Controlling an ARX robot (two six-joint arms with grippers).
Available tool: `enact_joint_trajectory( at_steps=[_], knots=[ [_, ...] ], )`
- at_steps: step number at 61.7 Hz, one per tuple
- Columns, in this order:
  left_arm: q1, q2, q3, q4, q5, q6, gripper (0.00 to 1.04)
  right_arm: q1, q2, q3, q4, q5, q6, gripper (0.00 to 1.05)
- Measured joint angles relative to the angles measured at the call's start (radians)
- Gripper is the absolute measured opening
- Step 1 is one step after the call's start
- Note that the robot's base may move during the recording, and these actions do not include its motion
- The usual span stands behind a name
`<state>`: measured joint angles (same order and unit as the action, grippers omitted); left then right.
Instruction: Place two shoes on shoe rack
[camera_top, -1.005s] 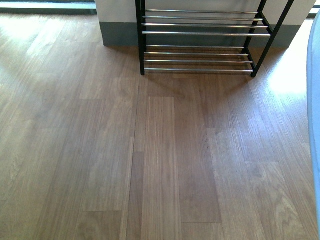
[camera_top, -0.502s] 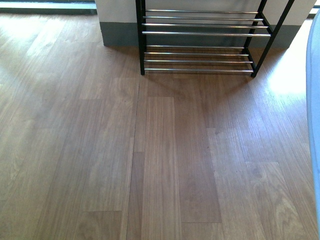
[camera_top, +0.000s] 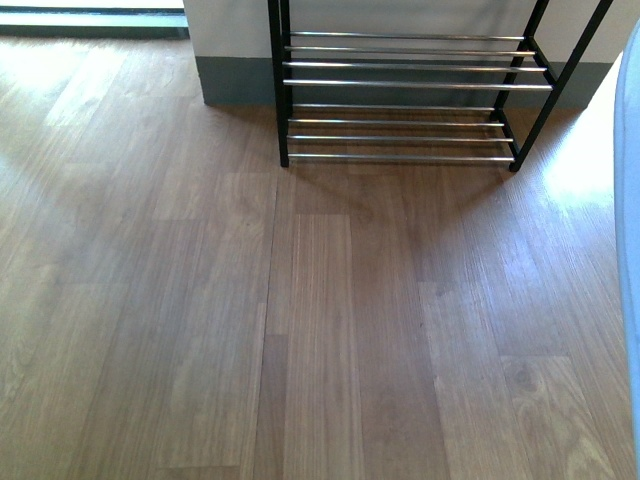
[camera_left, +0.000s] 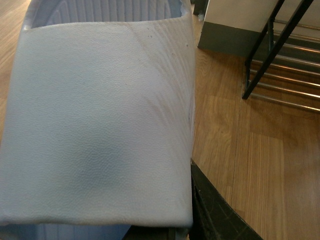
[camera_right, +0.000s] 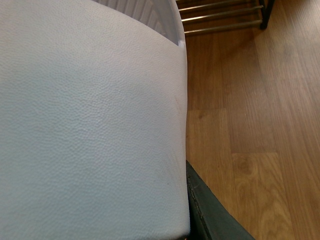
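One pale blue slide (camera_left: 100, 125) fills most of the left wrist view, and my left gripper (camera_left: 160, 220) is shut on it; only one black finger (camera_left: 215, 217) shows beside its strap. A second pale blue slide (camera_right: 90, 125) fills the right wrist view, with my right gripper (camera_right: 160, 225) shut on it and one dark finger (camera_right: 212, 217) visible. In the front view only a thin pale blue edge of a slide (camera_top: 631, 260) shows at the far right. The shoe rack (camera_top: 410, 85) stands ahead against the wall, black frame with chrome bars, its visible shelves bare.
Brown wood-plank floor (camera_top: 300, 320) stretches between me and the rack. A white wall with a grey skirting (camera_top: 235, 80) runs behind the rack. Rack bars show in the left wrist view (camera_left: 280, 75) and the right wrist view (camera_right: 220, 20).
In the front view the rack has shifted lower and grown slightly larger, so the view has drawn closer to it. The slide's edge stays at the right border.
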<state>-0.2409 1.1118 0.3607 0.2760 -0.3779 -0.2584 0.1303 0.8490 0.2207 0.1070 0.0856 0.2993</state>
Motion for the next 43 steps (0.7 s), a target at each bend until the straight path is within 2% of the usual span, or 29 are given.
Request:
enact_joint_trajectory(
  at_steps=[43],
  knots=[
    [-0.002, 0.001, 0.0, 0.0, 0.001, 0.0, 0.02, 0.0, 0.0, 0.0, 0.0, 0.0, 0.0, 0.01]
  ],
)
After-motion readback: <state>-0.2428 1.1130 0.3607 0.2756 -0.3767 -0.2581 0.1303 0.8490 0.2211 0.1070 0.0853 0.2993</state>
